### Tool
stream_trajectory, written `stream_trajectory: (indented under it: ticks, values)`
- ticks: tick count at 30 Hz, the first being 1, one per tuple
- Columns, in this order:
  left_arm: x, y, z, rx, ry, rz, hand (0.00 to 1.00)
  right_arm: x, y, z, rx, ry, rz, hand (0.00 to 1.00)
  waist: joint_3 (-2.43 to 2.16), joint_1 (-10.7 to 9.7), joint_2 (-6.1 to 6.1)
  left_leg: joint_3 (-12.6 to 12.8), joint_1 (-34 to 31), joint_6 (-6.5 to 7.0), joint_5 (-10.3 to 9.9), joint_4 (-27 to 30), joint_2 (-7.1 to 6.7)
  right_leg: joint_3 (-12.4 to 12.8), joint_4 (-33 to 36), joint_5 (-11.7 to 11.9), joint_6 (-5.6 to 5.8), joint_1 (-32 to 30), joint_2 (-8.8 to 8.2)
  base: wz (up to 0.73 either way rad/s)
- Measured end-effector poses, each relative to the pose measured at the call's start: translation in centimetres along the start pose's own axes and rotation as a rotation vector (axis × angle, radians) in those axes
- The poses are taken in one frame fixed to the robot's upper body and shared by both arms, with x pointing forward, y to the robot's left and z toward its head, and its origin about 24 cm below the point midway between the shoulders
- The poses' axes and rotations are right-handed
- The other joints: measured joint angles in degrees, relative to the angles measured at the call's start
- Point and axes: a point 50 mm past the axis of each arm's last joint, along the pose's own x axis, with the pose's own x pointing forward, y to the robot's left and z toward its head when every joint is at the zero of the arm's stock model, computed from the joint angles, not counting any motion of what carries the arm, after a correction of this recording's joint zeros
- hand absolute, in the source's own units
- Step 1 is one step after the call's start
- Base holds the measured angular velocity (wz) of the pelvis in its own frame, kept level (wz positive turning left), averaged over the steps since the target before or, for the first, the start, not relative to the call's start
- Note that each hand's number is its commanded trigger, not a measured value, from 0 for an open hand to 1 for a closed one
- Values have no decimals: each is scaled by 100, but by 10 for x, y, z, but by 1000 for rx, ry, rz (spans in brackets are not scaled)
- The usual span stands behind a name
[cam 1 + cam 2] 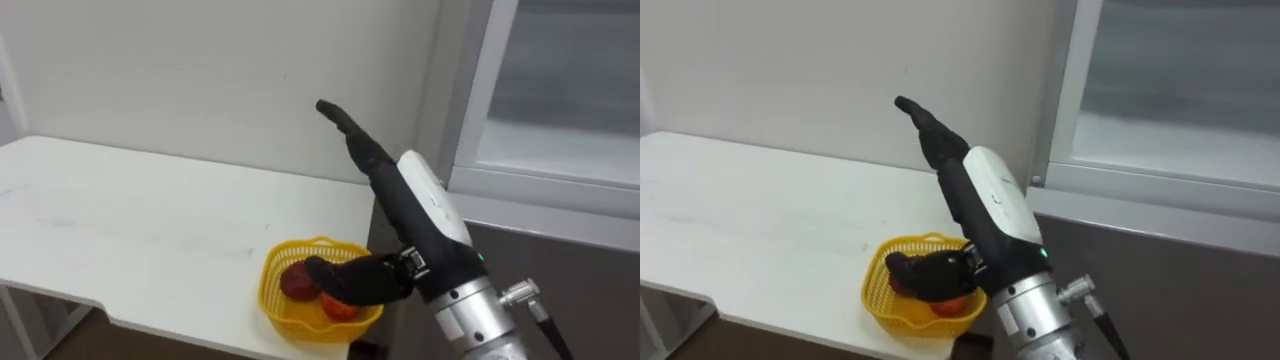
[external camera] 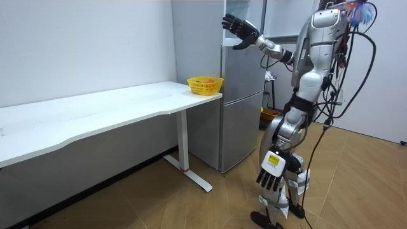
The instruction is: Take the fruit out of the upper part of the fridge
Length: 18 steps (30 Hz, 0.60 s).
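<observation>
A tall grey fridge [image 2: 241,108] stands just beside the end of a white worktop [image 1: 150,230], its upper section pale-framed in the eye views. The robot's right hand [image 1: 395,200] is raised before it, fingers [image 1: 345,125] straight, thumb spread, holding nothing. Below sits a yellow basket [image 1: 272,290] of red fruit [image 1: 295,283] (at the worktop's corner edge). The left hand [image 2: 271,173] hangs loose by the thigh, over open floor.

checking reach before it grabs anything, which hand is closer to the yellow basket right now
Right. The right hand is raised, open, higher than the yellow basket and close beside it; the left hand hangs low by the robot's leg, far from it.
</observation>
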Motion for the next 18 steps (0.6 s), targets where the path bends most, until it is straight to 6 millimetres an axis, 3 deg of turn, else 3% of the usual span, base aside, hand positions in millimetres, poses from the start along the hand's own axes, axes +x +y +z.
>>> stream_trajectory:
  ticks: [4, 8, 14, 18]
  values:
    - [0, -1, 4, 4, -20, -7, 0, -7, -16, 7, 15, -45, -79, 0, 9, -142, 35, 83, 0, 11, -10, 13, 22, 62, -2, 5, 0, -32, 3, -6]
    - [0, -3, 5, -11, -39, -7, 0, -28, -18, 0, 56, 11, -122, 0, 27, -324, 138, 198, 68, 11, -11, -26, 45, 227, -2, 11, -1, -49, 17, -15]
    - [1, -9, 10, -17, -64, -5, 0, -50, -21, -13, 75, 112, -167, 0, -18, -608, 297, 333, 84, 13, -11, -109, 62, 377, 72, 18, -8, -161, 15, -15]
    - [0, -9, 10, -19, -72, -2, 0, -64, -28, -20, 72, 162, -239, 0, -25, -730, 290, 488, 168, 13, -11, -170, 87, 516, 74, 19, -8, -160, 28, -15]
